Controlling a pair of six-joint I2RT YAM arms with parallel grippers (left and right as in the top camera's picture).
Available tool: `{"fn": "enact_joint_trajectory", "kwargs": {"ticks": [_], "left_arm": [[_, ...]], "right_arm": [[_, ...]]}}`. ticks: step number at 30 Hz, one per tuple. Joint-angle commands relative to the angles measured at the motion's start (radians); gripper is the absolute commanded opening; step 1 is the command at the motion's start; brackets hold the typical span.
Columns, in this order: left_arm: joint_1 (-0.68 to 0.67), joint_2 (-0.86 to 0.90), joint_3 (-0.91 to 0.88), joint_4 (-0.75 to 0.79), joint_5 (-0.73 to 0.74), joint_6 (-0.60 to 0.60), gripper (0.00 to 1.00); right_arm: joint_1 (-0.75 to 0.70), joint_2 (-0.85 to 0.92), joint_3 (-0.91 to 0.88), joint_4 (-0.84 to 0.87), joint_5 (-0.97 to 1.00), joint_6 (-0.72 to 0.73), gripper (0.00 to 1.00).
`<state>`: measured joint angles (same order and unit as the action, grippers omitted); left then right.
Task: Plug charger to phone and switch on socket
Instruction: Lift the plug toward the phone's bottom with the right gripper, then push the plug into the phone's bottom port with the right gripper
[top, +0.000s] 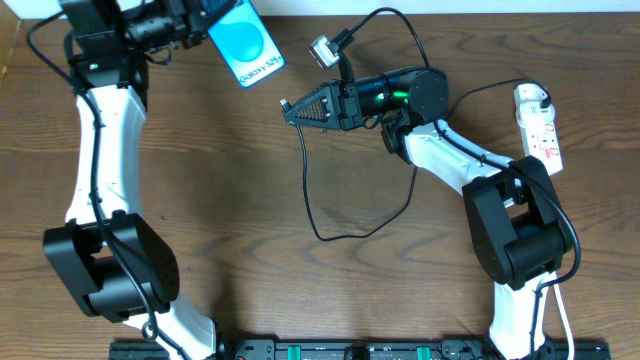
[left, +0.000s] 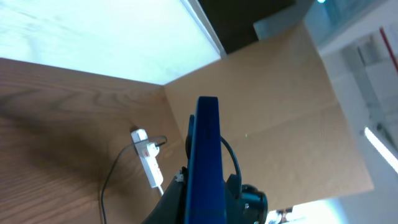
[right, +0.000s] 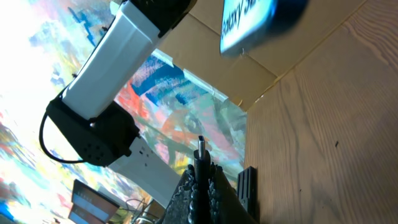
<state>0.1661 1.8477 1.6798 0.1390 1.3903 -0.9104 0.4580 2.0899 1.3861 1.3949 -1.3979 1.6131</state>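
**Phone held up at far left, charger tip pinched at centre**

From overhead I see the phone (top: 245, 42) lifted at the far left of the table (top: 200, 180), its pale blue screen with a darker circle and dark blue "Galaxy S25+" lettering facing up. The left gripper (top: 213, 30) has its jaws closed on the phone's left end.

The right gripper (top: 288, 105) sits near the table's centre and points left toward the phone, well apart from it. The charger (top: 322, 237) is a thin black cable that loops over the table on the near side of that gripper.

The socket (top: 538, 125), white with red marks, lies at the far right.

The right wrist view shows the small plug tip (right: 200, 146) standing out of the narrow, clamped jaws. The left wrist view shows the phone (left: 207, 162) edge-on, a slim dark-blue slab, with the socket (left: 148, 158) beyond it beside a cardboard wall (left: 280, 112).
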Motion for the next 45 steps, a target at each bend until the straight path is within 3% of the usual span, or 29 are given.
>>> {"fn": "enact_joint_trajectory", "kwargs": {"ticks": [1,17,45], "left_arm": [[-0.021,-0.022,0.018,0.013,0.035,0.046,0.07],[-0.022,-0.022,0.01,-0.077,0.039,0.045,0.07],[-0.064,-0.022,0.01,-0.085,0.059,0.045,0.07]], "right_arm": [[0.011,0.006,0.004,0.008,0.023,-0.006,0.01],[0.01,0.006,0.004,0.008,0.038,-0.102,0.01],[0.001,0.006,0.003,0.003,0.041,-0.103,0.01]]}}
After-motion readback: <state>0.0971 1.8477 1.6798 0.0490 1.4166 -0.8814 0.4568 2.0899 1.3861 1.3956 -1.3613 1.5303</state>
